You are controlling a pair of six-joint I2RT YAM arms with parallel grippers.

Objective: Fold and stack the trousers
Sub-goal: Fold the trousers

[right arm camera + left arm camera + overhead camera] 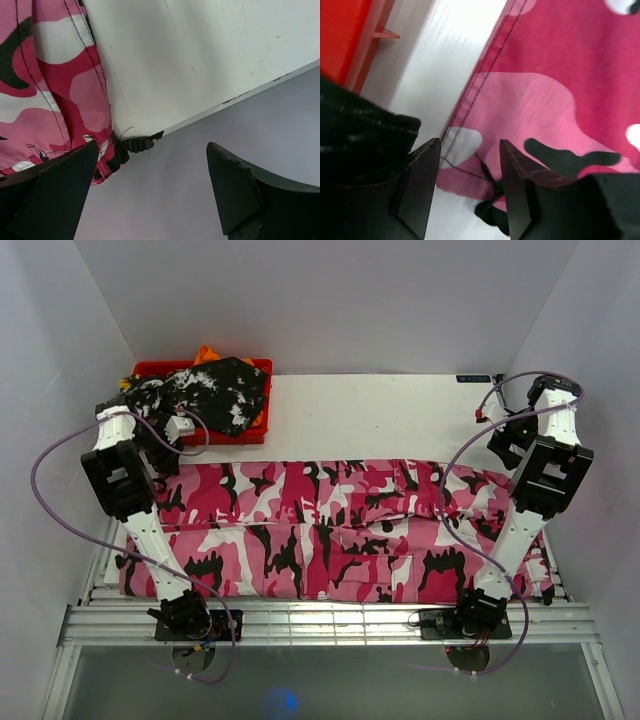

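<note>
The pink camouflage trousers (330, 530) lie flat on the white surface (380, 410), their long axis running left to right. The left claw (470, 145), partly open and empty, hangs over their far left corner. The right claw (152, 145), wide and empty, hangs over the far right corner.

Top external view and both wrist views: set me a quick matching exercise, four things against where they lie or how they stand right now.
Things:
1. pink, white and black camouflage cloth trousers
2. black-and-white mottled garment
3. left gripper
4. right gripper

Places or states:
A. open, beside the trousers' end at the white table's right edge
B. heaped on the red plastic tray, far left
C. spread flat across the table's near half
D. open, above the trousers' stitched edge

Pairs: 1-C, 2-B, 3-D, 4-A
</note>
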